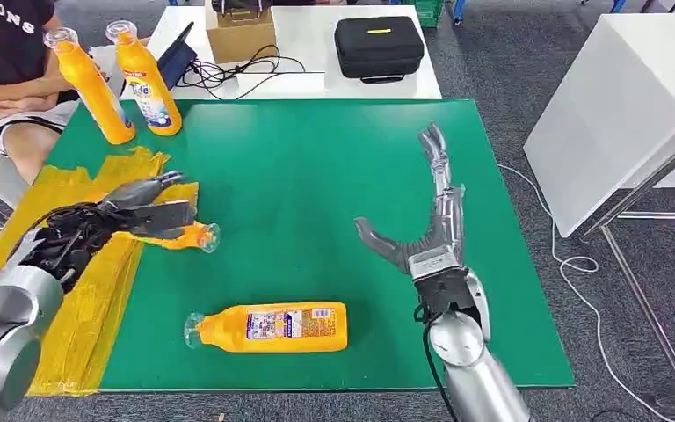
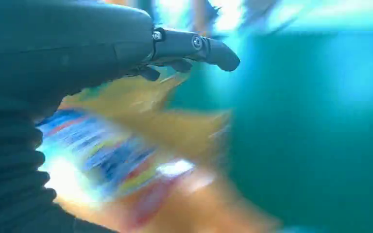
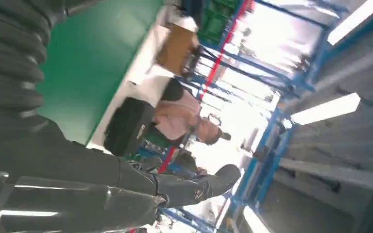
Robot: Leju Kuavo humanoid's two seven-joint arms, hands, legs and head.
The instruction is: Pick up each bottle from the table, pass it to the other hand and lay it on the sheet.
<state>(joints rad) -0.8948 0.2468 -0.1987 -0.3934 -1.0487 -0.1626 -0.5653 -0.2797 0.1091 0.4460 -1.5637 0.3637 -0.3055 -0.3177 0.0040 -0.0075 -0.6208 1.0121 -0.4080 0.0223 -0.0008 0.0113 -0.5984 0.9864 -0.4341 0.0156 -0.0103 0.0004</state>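
From the head view, my left arm fills the 8 o'clock corner, and my left hand (image 1: 145, 211) hovers open over an orange bottle (image 1: 192, 236) lying across the edge of the yellow sheet (image 1: 97, 299), its clear cap over the green table (image 1: 316, 167). A second bottle (image 1: 272, 327) lies on its side at 6 o'clock. My right hand (image 1: 426, 224) hovers with fingers spread wide, holding nothing. Two bottles (image 1: 119, 83) stand at 11 o'clock beside a seated person (image 1: 4, 70). A white table behind carries a black case (image 1: 378, 46) and a cardboard box (image 1: 240, 35); grey carpet surrounds everything.

My left wrist view is blurred: my fingers (image 2: 194, 46) stretch out open above the orange bottle.

My right wrist view shows the green surface, blue racking and ceiling lights.
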